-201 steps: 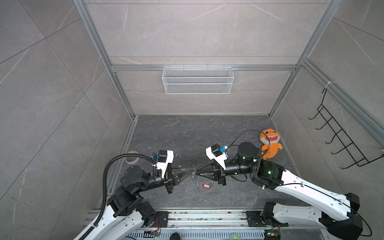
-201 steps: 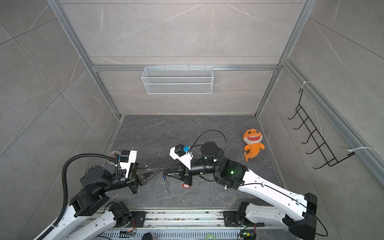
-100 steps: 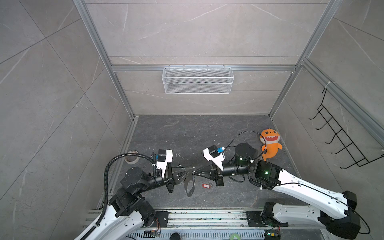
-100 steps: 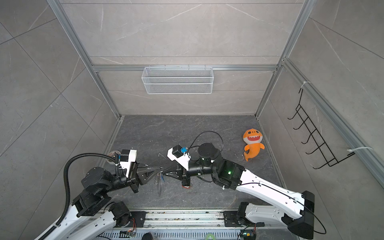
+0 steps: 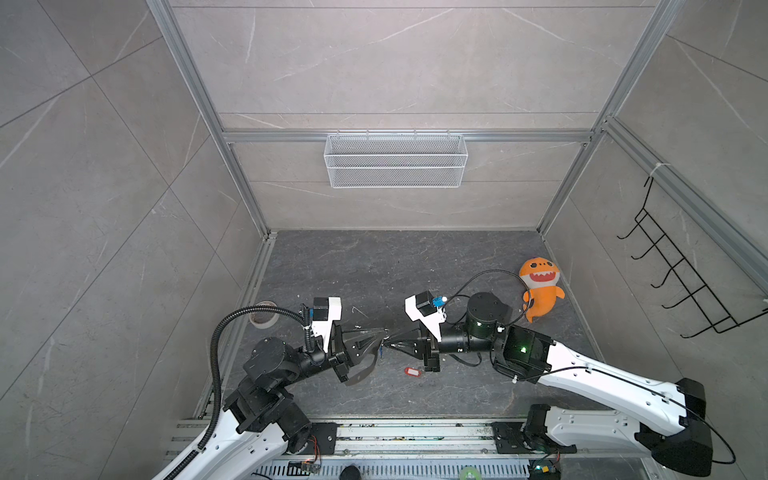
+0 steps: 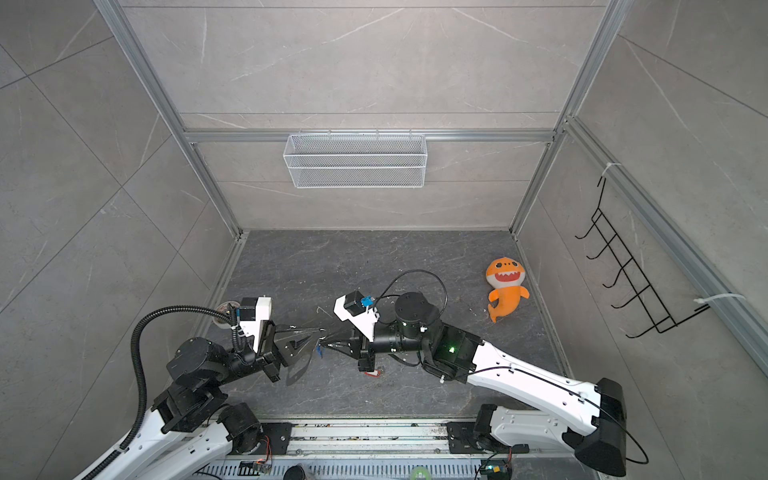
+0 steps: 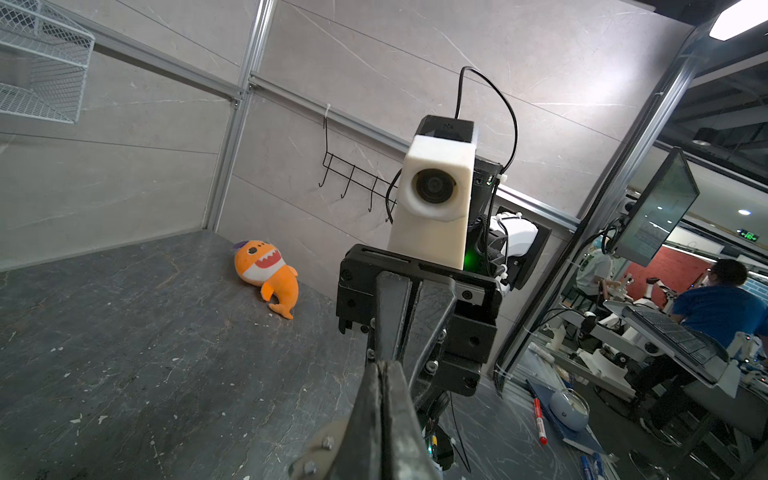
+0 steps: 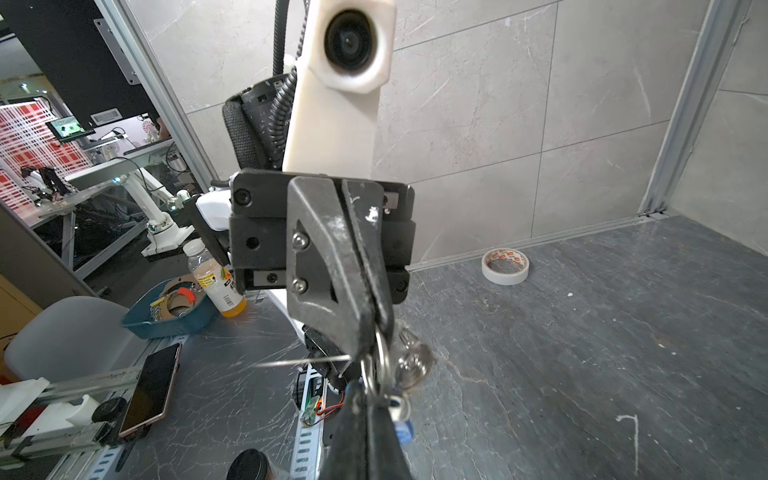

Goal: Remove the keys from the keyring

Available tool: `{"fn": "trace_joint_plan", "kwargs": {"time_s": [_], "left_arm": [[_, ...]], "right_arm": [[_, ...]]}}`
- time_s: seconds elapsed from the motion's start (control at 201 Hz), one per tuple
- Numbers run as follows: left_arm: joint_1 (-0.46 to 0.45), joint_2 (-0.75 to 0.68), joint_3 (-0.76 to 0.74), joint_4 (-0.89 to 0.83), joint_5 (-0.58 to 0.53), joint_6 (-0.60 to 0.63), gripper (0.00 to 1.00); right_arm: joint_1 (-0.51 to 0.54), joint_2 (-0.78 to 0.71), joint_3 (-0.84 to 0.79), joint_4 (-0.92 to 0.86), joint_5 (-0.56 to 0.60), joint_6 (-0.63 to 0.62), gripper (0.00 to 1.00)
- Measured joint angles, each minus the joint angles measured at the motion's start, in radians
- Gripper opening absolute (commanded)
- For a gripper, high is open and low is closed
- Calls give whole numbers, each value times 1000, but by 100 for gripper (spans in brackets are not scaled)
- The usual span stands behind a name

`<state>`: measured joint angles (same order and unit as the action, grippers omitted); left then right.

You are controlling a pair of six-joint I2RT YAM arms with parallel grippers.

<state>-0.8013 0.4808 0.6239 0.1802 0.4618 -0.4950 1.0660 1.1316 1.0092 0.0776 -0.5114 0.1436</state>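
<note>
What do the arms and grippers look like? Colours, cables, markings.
Both have white shells and black joints. The left arm carries a ribbed black hose; the right arm a thin black cable loop and a green light. Each wrist carries a white camera mount. The left gripper and right gripper are black with tapered fingers, scuffed grey; white flecks on the left's.
</note>
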Motion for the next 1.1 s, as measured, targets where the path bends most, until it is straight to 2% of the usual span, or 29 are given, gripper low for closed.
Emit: {"fn": "trace_joint_plan", "kwargs": {"time_s": [0.254, 0.468, 0.668, 0.857, 0.962, 1.096], "left_arm": [[0, -14, -1, 7, -15, -4, 0], [0, -43, 7, -39, -28, 10, 0], [0, -68, 32, -135, -89, 35, 0], [0, -126, 34, -230, -173, 48, 0], [0, -158, 34, -271, -208, 51, 0], [0, -188, 34, -301, -241, 51, 0]], "right_arm": [[23, 16, -7, -2, 5, 2, 0], [23, -43, -10, -59, 42, -7, 0], [23, -151, -11, -153, 117, -32, 0], [20, -224, -32, -236, 241, -31, 0], [-23, -230, -84, -259, 279, -6, 0], [-162, -223, -227, -259, 288, 74, 0]]}}
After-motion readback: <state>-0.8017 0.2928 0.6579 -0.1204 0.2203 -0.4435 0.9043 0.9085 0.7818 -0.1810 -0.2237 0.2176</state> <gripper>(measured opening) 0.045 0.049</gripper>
